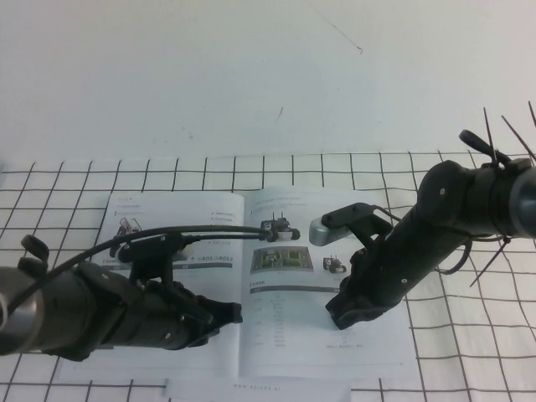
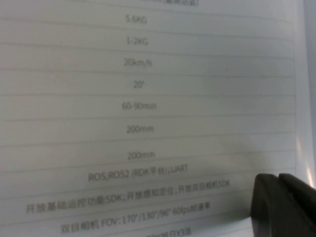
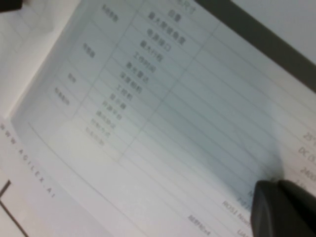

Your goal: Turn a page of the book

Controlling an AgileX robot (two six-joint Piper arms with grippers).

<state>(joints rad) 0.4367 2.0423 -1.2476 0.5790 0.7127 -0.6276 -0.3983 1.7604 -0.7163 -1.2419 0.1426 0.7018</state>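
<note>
Both of your grippers are sitting low on the book (image 1: 251, 276) lying open flat on the table — left gripper (image 1: 230, 316) and right gripper (image 1: 339, 314) looking pinched closed — so the page (image 1: 327, 285) isn't lifting yet.

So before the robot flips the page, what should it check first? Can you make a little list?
1. Book lying open and flat on the table: ok.
2. Right-hand page, the one with the black rover picture, flat and not lifted yet: ok.
3. Right gripper down over that page's table of text: ok. Whether it touches the paper: cannot tell.
4. Right gripper's fingers look shut in its wrist view, with no paper between them: not ok for lifting yet.
5. Left gripper low over the left-hand page near the spine, fingers shut: ok for holding the book down, though contact: cannot tell.
6. Loose white sheet at the book's near edge, partly under the book: ok.
</note>
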